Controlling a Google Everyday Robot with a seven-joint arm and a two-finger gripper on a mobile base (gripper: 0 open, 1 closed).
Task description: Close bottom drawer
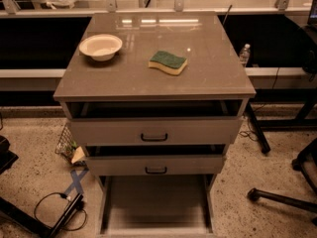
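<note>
The bottom drawer (154, 205) is the lowest of three grey-beige drawers in the cabinet (153, 88). It is pulled far out as a long shallow tray reaching the bottom edge of the view; its front and handle are cut off below. The two taller-fronted drawers above, the top one (154, 131) and the middle one (155, 165), stand slightly open, each with a small black handle. My gripper is not in view.
A white bowl (100, 46) and a green-and-yellow sponge (168, 62) lie on the cabinet top. Black chair legs (285, 198) stand on the floor at right. A cable and black stand (59, 212) lie at left, with blue tape (75, 182) and a wire basket (65, 142). A bottle (244, 53) stands behind.
</note>
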